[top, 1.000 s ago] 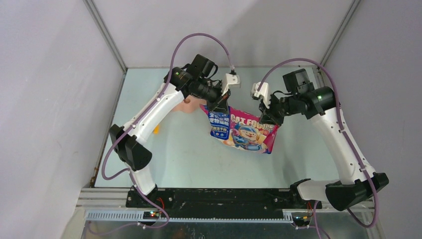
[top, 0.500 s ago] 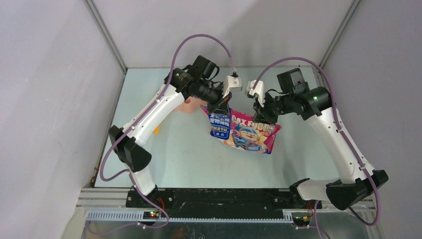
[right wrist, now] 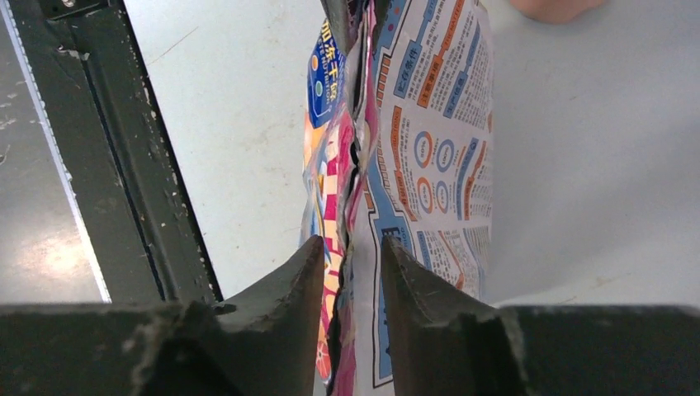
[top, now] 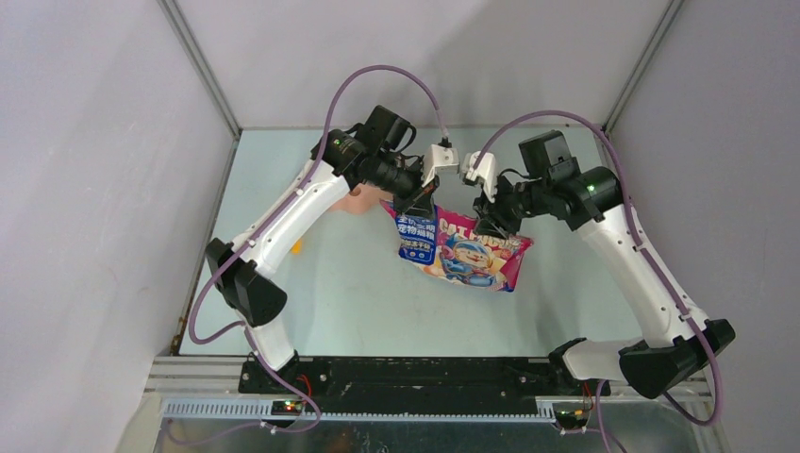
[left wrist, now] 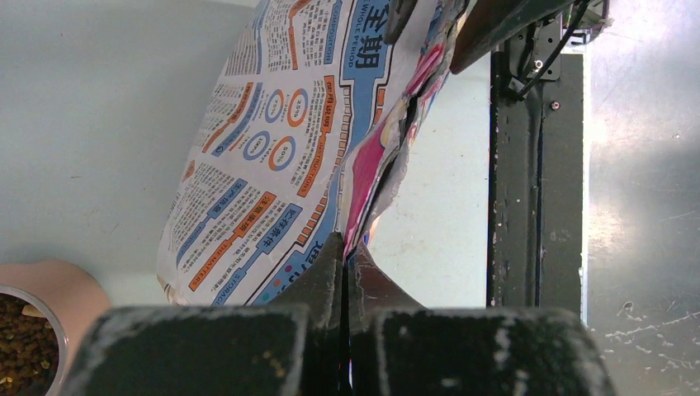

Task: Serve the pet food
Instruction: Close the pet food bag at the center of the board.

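Kibble (left wrist: 18,351) lies inside pink feeder bowl (left wrist: 70,293).

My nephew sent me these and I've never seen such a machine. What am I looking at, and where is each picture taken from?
These are two white robot arms bolted to a table. The wide picture looks down from above. The other two come from a camera on each wrist, so the dark wedges at the bottom are that arm's own fingers. Both arms are at the top edge of a cat food bag. The left tool is shut on one corner. The right tool is open, with a finger on either side of the edge. Near the bag stands a pink feeder with kibble in its bowl.
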Controlling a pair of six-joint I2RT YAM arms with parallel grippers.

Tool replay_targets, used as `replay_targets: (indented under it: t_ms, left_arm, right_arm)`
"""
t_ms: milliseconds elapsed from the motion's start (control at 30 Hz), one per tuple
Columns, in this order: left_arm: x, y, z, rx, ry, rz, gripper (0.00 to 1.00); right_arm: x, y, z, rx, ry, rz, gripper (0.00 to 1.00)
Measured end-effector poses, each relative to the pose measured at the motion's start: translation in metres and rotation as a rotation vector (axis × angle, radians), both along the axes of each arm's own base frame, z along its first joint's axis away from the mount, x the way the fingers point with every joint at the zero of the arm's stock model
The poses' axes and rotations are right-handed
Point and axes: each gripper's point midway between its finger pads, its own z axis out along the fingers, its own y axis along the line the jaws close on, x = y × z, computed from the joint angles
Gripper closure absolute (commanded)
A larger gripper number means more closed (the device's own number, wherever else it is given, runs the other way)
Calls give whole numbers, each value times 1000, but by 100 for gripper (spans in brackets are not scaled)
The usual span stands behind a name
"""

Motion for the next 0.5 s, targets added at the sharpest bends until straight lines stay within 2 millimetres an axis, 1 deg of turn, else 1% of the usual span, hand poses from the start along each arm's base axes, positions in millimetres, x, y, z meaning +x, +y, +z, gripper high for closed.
replay_targets:
  t_ms: [33,67,267,300,333,367,433,500]
  left_arm:
    - [0,0,0,0,0,0,100]
    - [0,0,0,0,0,-1,100]
    - [-1,0,0,1,1,-2,100]
    - [-1,0,0,1,1,-2,100]
    - [-1,0,0,1,0,-2,100]
    - [-1,0,0,1,0,-2,100]
    - [-1,0,0,1,0,-3,100]
    - [-1,0,0,1,-1,-4,100]
  right_arm:
    - [0,2,-1,0,-1,2,90]
    - [0,3,-1,-2,-5,7,99]
    - [-1,5,-1,-3,-12,11,100]
    - [0,5,-1,-3,-13,10,88]
    - [0,5,0,0,-13,7,82]
    - [0,5,0,2,-11,2,74]
    - [1,8,3,18,-22,-4,66]
    - [4,10,8,35,-39,-9,63]
